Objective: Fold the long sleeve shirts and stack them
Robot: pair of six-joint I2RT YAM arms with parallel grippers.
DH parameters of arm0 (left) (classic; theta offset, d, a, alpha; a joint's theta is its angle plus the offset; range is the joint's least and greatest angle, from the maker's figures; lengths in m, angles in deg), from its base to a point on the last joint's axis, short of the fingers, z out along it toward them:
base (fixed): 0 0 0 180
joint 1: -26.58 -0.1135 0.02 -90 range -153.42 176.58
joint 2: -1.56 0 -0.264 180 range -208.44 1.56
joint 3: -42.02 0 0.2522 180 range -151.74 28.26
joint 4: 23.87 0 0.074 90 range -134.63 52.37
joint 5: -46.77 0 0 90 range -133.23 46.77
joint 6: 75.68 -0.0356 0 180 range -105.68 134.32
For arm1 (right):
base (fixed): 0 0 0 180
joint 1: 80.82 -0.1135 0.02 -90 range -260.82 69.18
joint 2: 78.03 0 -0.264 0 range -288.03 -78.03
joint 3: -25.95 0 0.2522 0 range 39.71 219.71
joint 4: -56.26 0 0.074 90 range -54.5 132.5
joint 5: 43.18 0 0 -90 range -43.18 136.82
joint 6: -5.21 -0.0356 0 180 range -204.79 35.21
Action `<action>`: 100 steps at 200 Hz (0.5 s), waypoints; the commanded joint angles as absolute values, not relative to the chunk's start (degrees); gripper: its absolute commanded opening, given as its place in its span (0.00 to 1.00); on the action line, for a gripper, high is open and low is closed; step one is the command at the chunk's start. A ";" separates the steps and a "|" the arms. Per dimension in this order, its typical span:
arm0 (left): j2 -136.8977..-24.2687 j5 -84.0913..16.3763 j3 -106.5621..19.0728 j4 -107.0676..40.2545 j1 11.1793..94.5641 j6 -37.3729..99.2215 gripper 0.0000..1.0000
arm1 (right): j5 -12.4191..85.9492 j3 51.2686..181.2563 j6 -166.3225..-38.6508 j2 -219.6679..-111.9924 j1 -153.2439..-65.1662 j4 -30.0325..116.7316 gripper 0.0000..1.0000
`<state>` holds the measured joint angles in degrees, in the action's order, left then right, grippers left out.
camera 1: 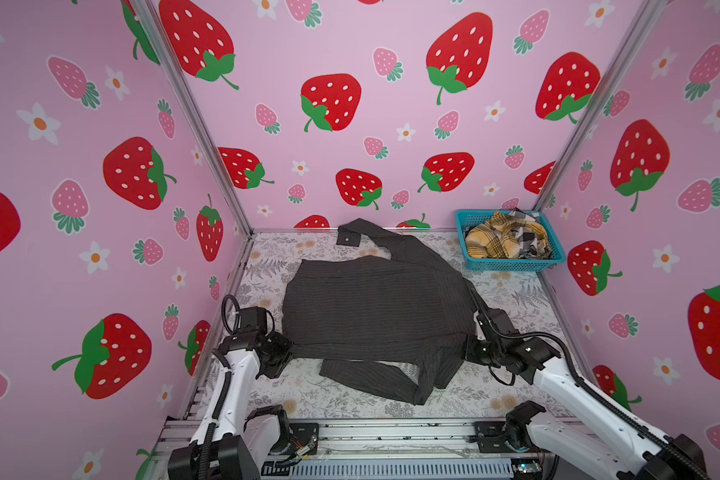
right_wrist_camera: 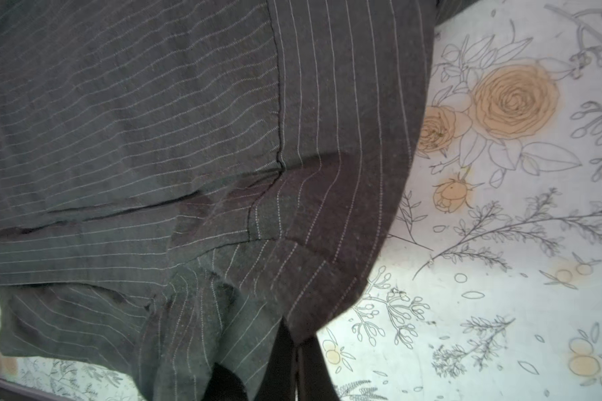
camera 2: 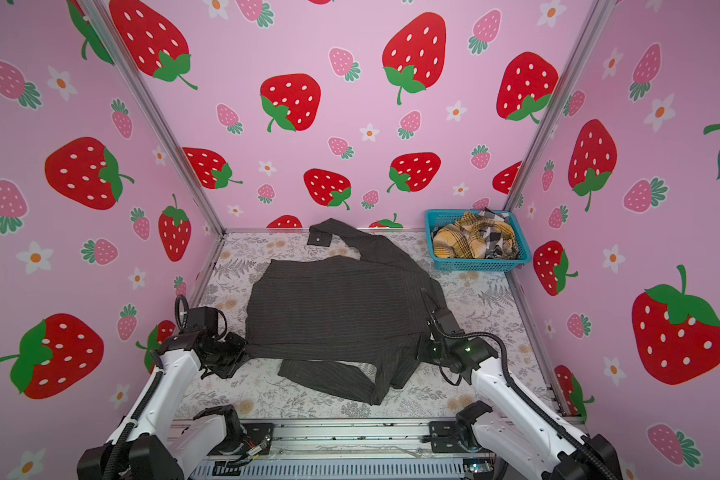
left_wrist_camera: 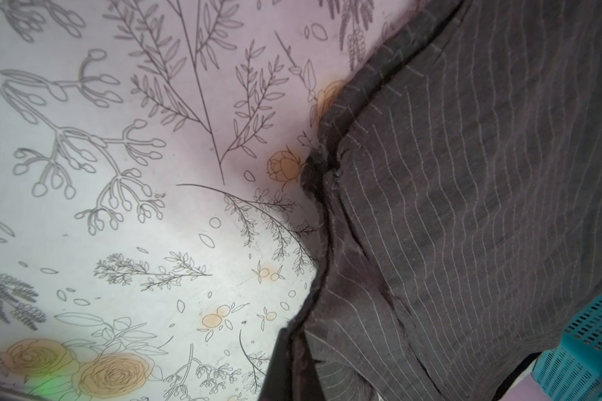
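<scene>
Early: L gripper (camera 1: pixel 285 353) + R gripper (camera 1: pixel 468 347) each pinch pinstripe shirt (camera 1: pixel 375 299) edges, fold unfinished; plaid shirts (camera 1: pixel 495 243) in basket (camera 1: pixel 512 264), no stack yet.

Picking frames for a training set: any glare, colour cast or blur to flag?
Both top views: wide lens splays the wall posts, light even, pinstriped shirt sharp. Left wrist view: pink cast on the table, green glow in one corner. Right wrist view: cloth nearest the lens soft, no glare.

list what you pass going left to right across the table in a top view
left gripper → charcoal pinstriped shirt, pinched at both sides → right gripper → teal basket, in the far right corner
</scene>
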<state>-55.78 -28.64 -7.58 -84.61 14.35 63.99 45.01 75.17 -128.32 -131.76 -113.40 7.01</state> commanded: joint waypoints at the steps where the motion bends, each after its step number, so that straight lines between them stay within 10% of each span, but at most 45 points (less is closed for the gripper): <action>1: -58.44 -28.94 -13.21 -85.06 14.04 65.47 0.00 | 44.27 82.44 -126.11 -137.65 -111.45 5.53 0.00; 64: -82.06 -25.21 -27.13 -73.18 14.13 64.11 0.00 | 31.39 106.61 -117.47 -166.72 -102.45 13.45 0.08; 82: -90.85 -26.39 -32.82 -72.66 14.15 62.72 0.48 | 31.07 115.28 -114.89 -177.60 -101.10 12.60 0.50; 100: -95.49 -26.62 -38.05 -74.37 14.10 62.31 0.62 | 31.66 120.29 -114.09 -182.00 -101.10 11.49 0.63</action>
<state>-90.82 -26.06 -31.77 -74.01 14.35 63.51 33.41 115.48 -117.78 -177.27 -101.73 12.89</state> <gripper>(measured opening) 0.534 0.568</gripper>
